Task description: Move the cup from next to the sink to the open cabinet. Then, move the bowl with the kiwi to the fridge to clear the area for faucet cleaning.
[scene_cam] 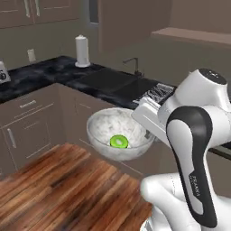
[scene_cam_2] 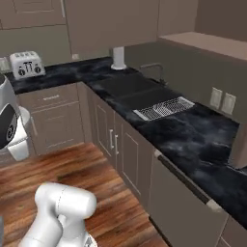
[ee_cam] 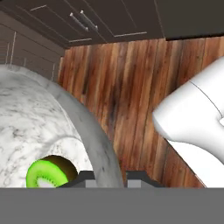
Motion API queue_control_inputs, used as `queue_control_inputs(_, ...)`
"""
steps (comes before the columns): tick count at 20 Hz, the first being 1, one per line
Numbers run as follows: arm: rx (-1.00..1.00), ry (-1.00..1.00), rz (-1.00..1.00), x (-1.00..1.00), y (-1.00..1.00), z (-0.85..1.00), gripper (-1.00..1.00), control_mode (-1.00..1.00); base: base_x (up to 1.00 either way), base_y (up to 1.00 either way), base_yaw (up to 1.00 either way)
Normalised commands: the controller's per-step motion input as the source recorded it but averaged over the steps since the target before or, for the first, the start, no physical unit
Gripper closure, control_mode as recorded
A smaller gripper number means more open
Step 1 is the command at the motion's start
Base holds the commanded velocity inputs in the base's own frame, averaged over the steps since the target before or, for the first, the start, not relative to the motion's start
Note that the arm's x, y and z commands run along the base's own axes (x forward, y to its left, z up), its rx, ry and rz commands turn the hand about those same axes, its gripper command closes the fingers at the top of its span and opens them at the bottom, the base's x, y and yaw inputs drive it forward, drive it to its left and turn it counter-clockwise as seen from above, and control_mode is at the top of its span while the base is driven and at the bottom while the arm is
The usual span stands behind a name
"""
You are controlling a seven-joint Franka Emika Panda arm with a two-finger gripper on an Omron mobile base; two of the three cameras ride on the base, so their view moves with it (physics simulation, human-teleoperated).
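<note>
left base view:
bowl [scene_cam: 118,131]: one, marble-look, held up in the air over the wood floor [scene_cam: 58,185], in front of the base cabinets [scene_cam: 31,122], off the counter.
kiwi [scene_cam: 119,141]: one, green with paler centre, lying low inside the bowl near its middle.
gripper [scene_cam: 145,131]: at the bowl's right rim; fingertips mostly hidden behind the hand and rim from here.
sink [scene_cam: 118,83]: one, black, two basins, set in the dark counter [scene_cam: 40,74] behind the bowl.
faucet [scene_cam: 134,64]: one, dark, upright behind the sink.
paper towel roll [scene_cam: 82,51]: one, white, standing on the counter left of the sink.
drying rack [scene_cam: 155,93]: one, silver, partly hidden by the arm.

right base view:
sink [scene_cam_2: 135,90]: both basins visible, drying rack [scene_cam_2: 165,107] lying over the right end.
faucet [scene_cam_2: 157,70]: one, just behind the sink.
toaster [scene_cam_2: 27,64]: one, silver, on the counter [scene_cam_2: 193,140] at far left.
paper towel roll [scene_cam_2: 118,58]: one, near the corner.
wall outlets [scene_cam_2: 221,100]: two, side by side on the wall at right.

hand view:
bowl [ee_cam: 65,122]: rim runs straight down between the two fingertips [ee_cam: 85,177].
gripper [ee_cam: 111,177]: clamped narrow on the bowl's rim, one finger inside, one outside.
kiwi [ee_cam: 47,172]: one, inside the bowl, just beside the inner finger.
floor [ee_cam: 131,87]: wood planks below, cabinet doors at top.
</note>
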Motion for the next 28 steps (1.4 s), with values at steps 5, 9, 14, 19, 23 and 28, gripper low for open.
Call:
queue_control_inputs(5,0.00,0.00,0.00,0.00,0.00,0.00,1.00,1.00,-0.08,0.00,0.98)
queue_control_inputs(9,0.00,0.00,0.00,0.00,0.00,0.00,1.00,1.00,-0.06,0.00,0.99)
queue_control_inputs(14,0.00,0.00,0.00,0.00,0.00,0.00,1.00,1.00,-0.12,0.00,0.96)
queue_control_inputs(19,0.00,0.00,0.00,0.00,0.00,0.00,1.00,1.00,-0.12,0.00,0.96)
queue_control_inputs(23,0.00,0.00,0.00,0.00,0.00,0.00,1.00,1.00,-0.02,0.00,0.93)
queue_control_inputs(28,0.00,0.00,0.00,0.00,0.00,0.00,1.00,1.00,0.35,-0.09,0.29)
